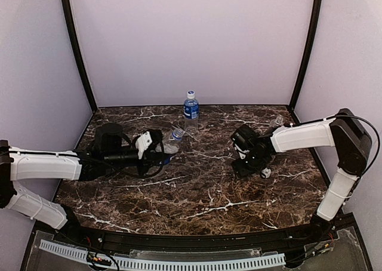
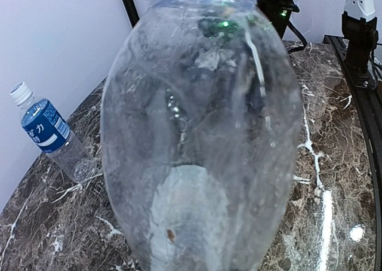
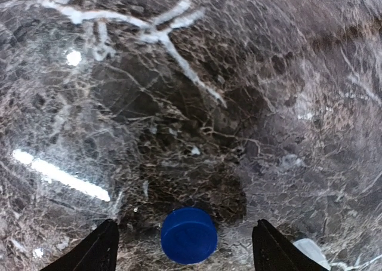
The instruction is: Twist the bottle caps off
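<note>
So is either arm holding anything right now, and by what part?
The left gripper holds the clear bottle by its lower body; the fingers themselves are hidden. The right gripper is open, holding nothing; the blue cap lies loose between its fingers.

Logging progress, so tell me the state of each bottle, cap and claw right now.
clear bottle: gripped by left claw.
labelled bottle: upright, white cap on.
blue cap: off, lying on table.
left claw: shut on clear bottle.
right claw: open, straddling blue cap.
</note>
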